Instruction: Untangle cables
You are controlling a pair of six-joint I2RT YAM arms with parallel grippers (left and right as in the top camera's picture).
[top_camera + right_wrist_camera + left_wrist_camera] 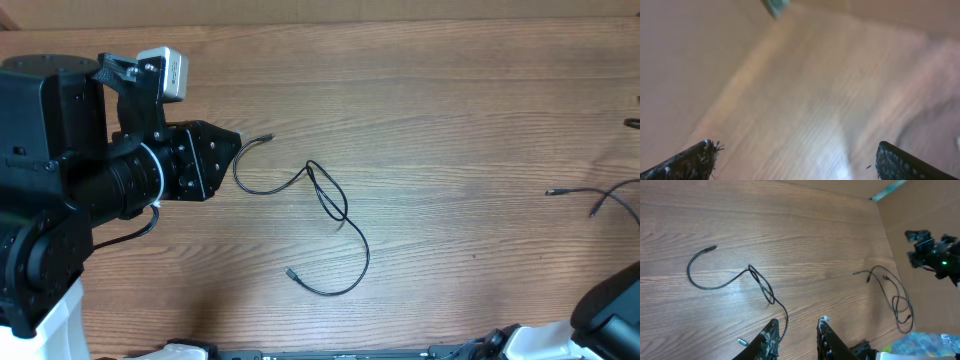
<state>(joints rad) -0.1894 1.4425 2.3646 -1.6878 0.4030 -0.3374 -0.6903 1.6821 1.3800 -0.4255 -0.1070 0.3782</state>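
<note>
To loosen the thin black cord (327,196) cleanly, I should pinch one strand just beside its crossed loop, not the loop itself, and draw it low over the brown wood-grain counter (450,110). My left fingers (771,339) stand narrowly apart and empty, high above the counter's left side; my right fingers (690,162) gape wide, nothing between them.

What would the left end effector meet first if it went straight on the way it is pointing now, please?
Most likely the thin black cable looped on the wooden table, ahead of the left end effector; how high it would travel above the wood is unclear.
</note>
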